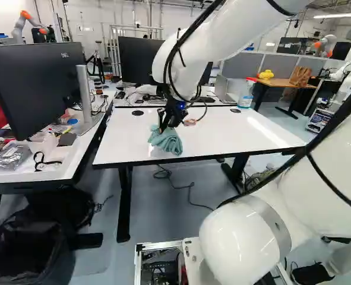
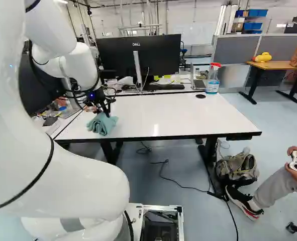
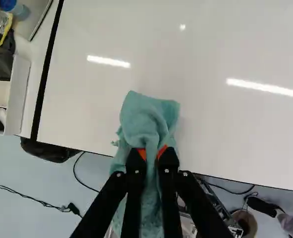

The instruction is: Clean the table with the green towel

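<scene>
The black gripper [image 1: 165, 123] is low over the near left part of the white table [image 1: 223, 133], and its fingers point down into the green towel [image 1: 168, 141]. In the wrist view the gripper [image 3: 152, 151] is shut on the bunched towel [image 3: 147, 116], cloth pinched between the orange pads. Part of the towel spreads ahead of the fingers over the tabletop; more cloth shows beneath and behind them, around the table's near edge. From the right base view, the towel [image 2: 103, 124] lies crumpled near that edge.
A spray bottle [image 2: 213, 79] stands at the table's far right. Monitors [image 2: 139, 55] rise on the desk behind, and a cluttered desk [image 1: 56, 160] adjoins the left side. A backpack [image 2: 237, 168] and a seated person's leg are right of the table. Another robot [image 1: 29, 22] stands far back.
</scene>
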